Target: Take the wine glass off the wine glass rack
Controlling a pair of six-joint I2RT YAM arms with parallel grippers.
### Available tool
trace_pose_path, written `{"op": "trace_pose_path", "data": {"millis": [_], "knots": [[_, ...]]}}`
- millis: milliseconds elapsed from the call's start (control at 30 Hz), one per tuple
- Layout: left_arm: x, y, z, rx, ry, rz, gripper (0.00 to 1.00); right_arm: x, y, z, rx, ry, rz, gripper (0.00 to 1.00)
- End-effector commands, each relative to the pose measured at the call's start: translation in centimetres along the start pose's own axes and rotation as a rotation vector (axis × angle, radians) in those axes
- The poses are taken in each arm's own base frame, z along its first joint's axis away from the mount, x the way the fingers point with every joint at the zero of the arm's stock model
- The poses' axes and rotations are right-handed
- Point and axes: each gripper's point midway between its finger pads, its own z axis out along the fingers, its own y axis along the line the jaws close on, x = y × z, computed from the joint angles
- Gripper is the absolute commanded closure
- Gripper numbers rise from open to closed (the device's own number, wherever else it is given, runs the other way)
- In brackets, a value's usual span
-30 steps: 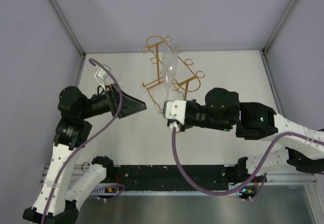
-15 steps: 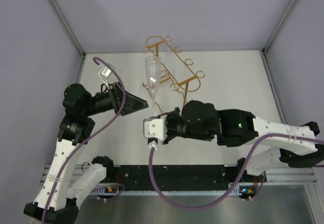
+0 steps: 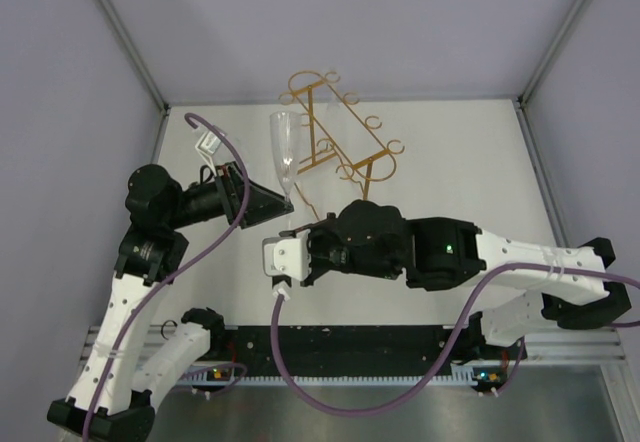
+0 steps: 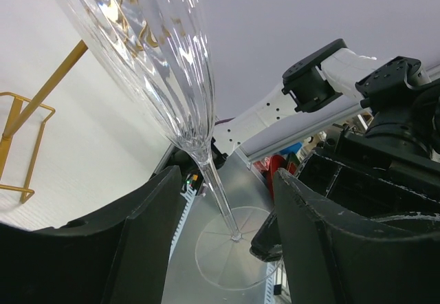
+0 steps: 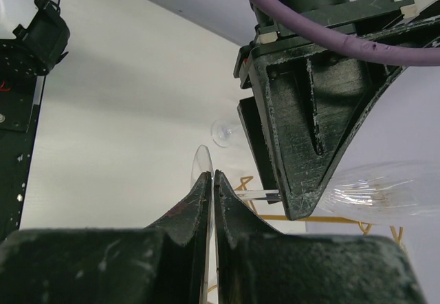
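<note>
right gripper [image 5: 211,177]: closed tight, pinching the rim of the glass's flat foot; the arm reaches in from the right, across the near part of the table
foot [image 4: 220,256]: clear disc, edge-on between the right fingers; this is the end of the glass nearest the arm bases
wine glass [image 3: 285,152]: held in the air by the right gripper alone, rim toward the back wall in the top view
stem [image 4: 218,197]: thin; runs up through the gap between the left fingers with space on both sides
left gripper [image 4: 227,173]: fingers spread wide either side of the stem, holding nothing; a pinch on the glass cannot be seen
bowl [image 4: 151,49]: tall, narrow and ribbed; sits past the left fingertips, with gold wire showing through it
rack [image 3: 345,142]: gold wire frame standing on the far half of the table, curled rail ends pointing right
glass vs rack: glass is off the rails, bowl just left of the rack's left post in the top view; no wire around the stem
table [image 3: 450,162]: white top, with grey walls behind and at the sides
</note>
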Motion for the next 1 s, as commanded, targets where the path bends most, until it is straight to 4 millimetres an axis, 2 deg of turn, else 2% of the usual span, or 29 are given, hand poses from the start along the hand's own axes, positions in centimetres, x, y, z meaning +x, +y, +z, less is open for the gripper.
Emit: {"op": "trace_pose_path", "data": {"millis": [0, 233, 467, 667, 767, 900, 967], "knots": [[-0.2, -0.5, -0.1, 0.014, -0.015, 0.061, 0.39, -3.6, -2.6, -1.0, 0.079, -0.106, 0.006, 1.0], [-0.5, -0.4, -0.1, 0.009, -0.021, 0.061, 0.54, -3.3, -2.3, -0.6, 0.072, -0.097, 0.009, 1.0], [-0.5, -0.4, 0.0, 0.012, -0.019, 0.062, 0.79, -3.0, -2.0, -0.8, 0.07, -0.094, 0.025, 1.0], [-0.5, -0.5, 0.0, 0.016, -0.019, 0.075, 0.91, -2.0, -1.4, -1.3, 0.068, -0.082, 0.075, 1.0], [-0.5, -0.3, 0.1, 0.014, -0.017, 0.069, 1.0, -1.7, -1.1, -2.0, 0.07, -0.09, 0.112, 0.78], [-0.3, -0.4, 0.1, 0.021, -0.006, 0.074, 1.0, -1.1, -1.3, -3.6, 0.096, -0.105, 0.172, 0.5], [-0.2, -0.3, 0.0, 0.018, -0.001, 0.084, 1.0, -1.1, -1.8, -5.2, 0.114, -0.129, 0.212, 0.41]]}}
